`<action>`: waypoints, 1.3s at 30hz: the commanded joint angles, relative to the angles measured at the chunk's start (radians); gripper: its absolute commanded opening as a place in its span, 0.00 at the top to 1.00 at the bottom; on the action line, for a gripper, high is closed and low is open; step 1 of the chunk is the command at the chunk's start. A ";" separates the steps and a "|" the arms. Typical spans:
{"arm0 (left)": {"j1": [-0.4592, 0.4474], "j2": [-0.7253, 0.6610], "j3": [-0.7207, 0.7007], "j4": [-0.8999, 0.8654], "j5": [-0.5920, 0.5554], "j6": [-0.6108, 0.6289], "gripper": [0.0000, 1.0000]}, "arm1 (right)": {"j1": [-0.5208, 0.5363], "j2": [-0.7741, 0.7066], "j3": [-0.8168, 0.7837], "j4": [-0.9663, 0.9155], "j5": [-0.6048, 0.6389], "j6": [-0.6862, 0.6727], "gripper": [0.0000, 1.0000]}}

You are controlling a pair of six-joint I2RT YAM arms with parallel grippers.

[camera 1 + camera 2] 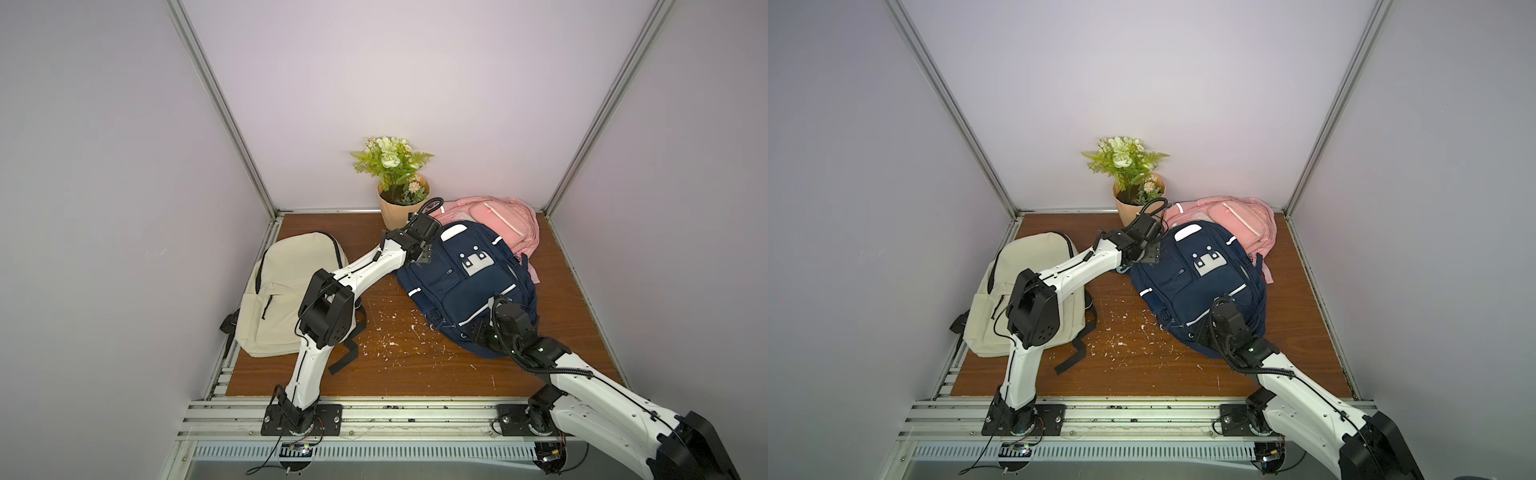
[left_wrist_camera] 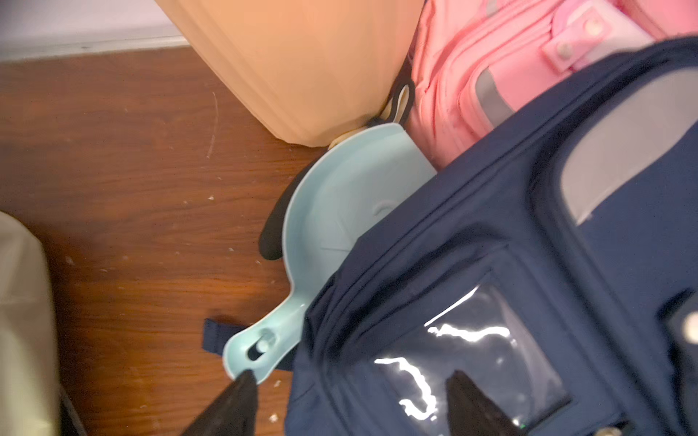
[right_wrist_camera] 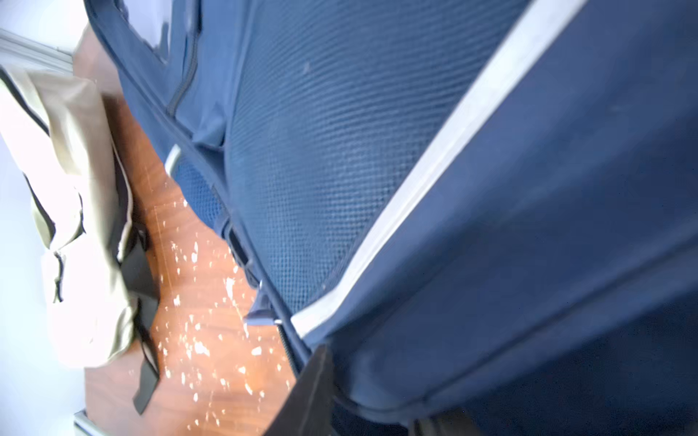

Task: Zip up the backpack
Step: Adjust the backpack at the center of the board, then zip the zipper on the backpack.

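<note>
Zipping step: I judge this a moment between grips. Neither arm is clearly pulling the slider, and I cannot tell how much of the seam is shut.
Bag: the navy backpack (image 1: 465,286) lies front-up, right of centre on the table (image 1: 415,374). Its far end is against the pink backpack (image 1: 498,224), and the cream backpack (image 1: 282,291) is well apart to the left.
Left gripper (image 2: 351,377): jaws spread wide, holding nothing. It hovers at the bag's far-left edge, one fingertip (image 2: 245,381) just beside the handle of a pale blue scoop (image 2: 340,204) that pokes out from under the bag.
Right gripper (image 1: 480,334): at the bag's near end, close against the fabric. Only one finger shows plainly, so I cannot tell whether it is clamped or loose.
Zipper pull (image 3: 260,315): on the near-left seam, near that finger — not gripped, as far as I can see.
Next move: calls for a small, accurate pinch on the pull tab — with the other arm pinning the fabric to hold the seam taut.
</note>
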 commanded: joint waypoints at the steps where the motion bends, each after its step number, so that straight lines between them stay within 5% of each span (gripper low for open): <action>1: -0.074 -0.146 -0.088 -0.004 -0.063 -0.098 0.09 | 0.003 -0.018 0.044 -0.043 0.042 -0.023 0.60; 7: -0.202 -0.249 -0.347 0.256 0.220 -0.121 0.23 | 0.005 -0.026 0.042 -0.061 0.058 -0.036 0.61; 15: -0.266 -0.154 -0.397 0.392 0.346 -0.110 0.32 | 0.019 -0.111 0.024 -0.125 0.073 -0.043 0.60; 28: -0.262 -0.042 -0.377 0.380 0.302 -0.113 0.21 | 0.124 -0.183 -0.008 -0.129 0.094 0.010 0.59; 39: -0.262 -0.040 -0.397 0.472 0.376 -0.132 0.50 | 0.253 -0.156 -0.097 0.137 0.112 0.134 0.57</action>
